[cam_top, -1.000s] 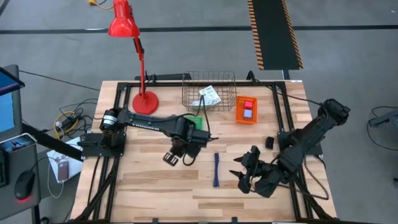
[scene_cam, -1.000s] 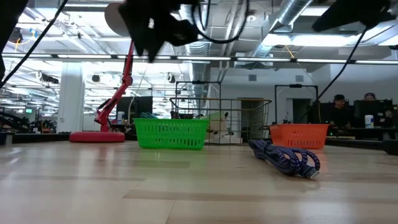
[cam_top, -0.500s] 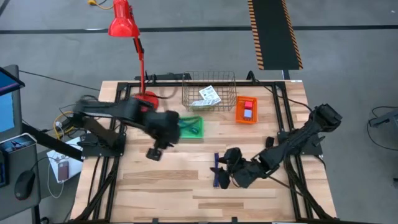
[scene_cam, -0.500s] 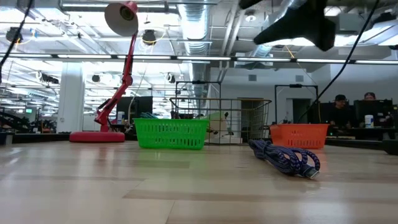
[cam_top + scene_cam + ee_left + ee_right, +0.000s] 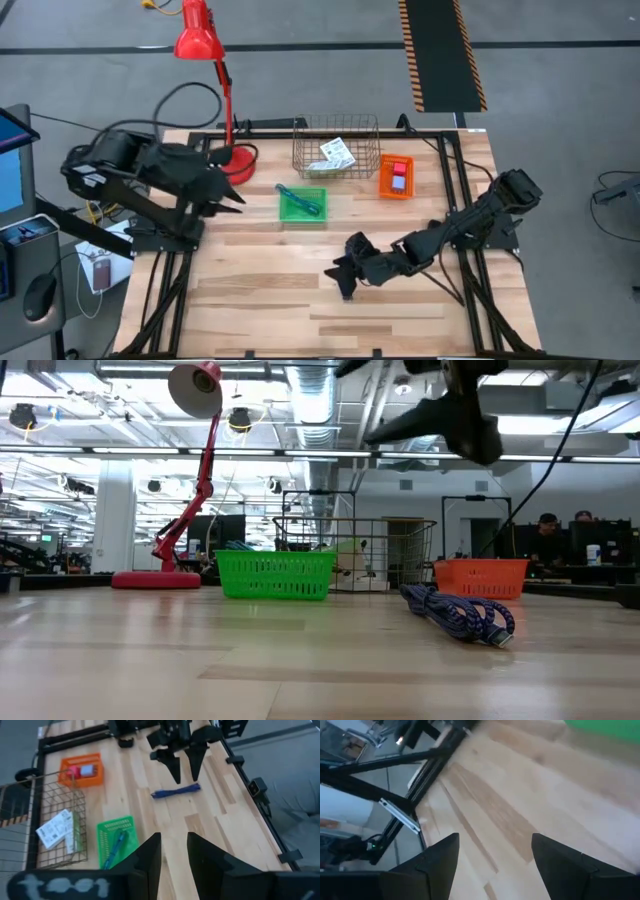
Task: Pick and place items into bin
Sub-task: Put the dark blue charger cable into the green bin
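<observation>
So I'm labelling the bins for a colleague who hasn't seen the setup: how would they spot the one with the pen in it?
Start at the red lamp at the table's back left corner. Three containers line the back: a wire basket, an orange bin, and a green bin in front of the basket. The green bin is the only green one and holds a teal pen.

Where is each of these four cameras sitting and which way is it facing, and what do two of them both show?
High view: overhead, looking down at a slant on the wooden table; both arms show, left gripper near the red desk lamp.
Low view: at table-top height, looking level past the dark blue braided cord; one arm hangs from above.
Left wrist view: looks over the table past its own two dark fingers, facing the right gripper.
Right wrist view: looks down at bare boards past its own fingers.
Shared: high and left wrist views both show the green plastic basket.
</observation>
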`<action>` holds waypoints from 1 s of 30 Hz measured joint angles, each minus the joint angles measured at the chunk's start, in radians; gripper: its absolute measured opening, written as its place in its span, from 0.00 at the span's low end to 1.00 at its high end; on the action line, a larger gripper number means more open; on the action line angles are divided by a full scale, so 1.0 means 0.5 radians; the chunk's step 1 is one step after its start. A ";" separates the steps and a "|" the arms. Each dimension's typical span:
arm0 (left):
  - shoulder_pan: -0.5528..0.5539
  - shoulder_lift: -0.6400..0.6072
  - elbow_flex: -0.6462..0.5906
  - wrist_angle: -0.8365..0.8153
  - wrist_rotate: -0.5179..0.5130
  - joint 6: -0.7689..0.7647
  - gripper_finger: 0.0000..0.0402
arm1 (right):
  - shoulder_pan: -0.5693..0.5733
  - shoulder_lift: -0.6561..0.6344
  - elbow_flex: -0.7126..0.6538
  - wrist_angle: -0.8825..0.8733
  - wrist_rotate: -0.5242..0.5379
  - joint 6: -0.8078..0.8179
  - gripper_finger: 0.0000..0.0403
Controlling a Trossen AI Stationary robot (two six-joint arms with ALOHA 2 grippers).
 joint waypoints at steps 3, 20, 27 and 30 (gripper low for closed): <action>0.000 -0.049 0.000 -0.004 -0.006 -0.001 0.21 | -0.020 0.000 0.000 -0.141 -0.118 0.176 0.61; -0.030 0.010 -0.002 -0.186 0.040 -0.170 0.21 | -0.033 0.223 0.024 -0.695 -0.250 0.905 0.61; -0.094 0.021 -0.003 -0.186 0.045 -0.232 0.21 | -0.054 0.602 0.235 -0.763 -0.341 0.942 0.61; -0.118 0.021 -0.002 -0.185 0.037 -0.260 0.21 | -0.071 0.712 0.362 -0.933 -0.362 0.938 0.60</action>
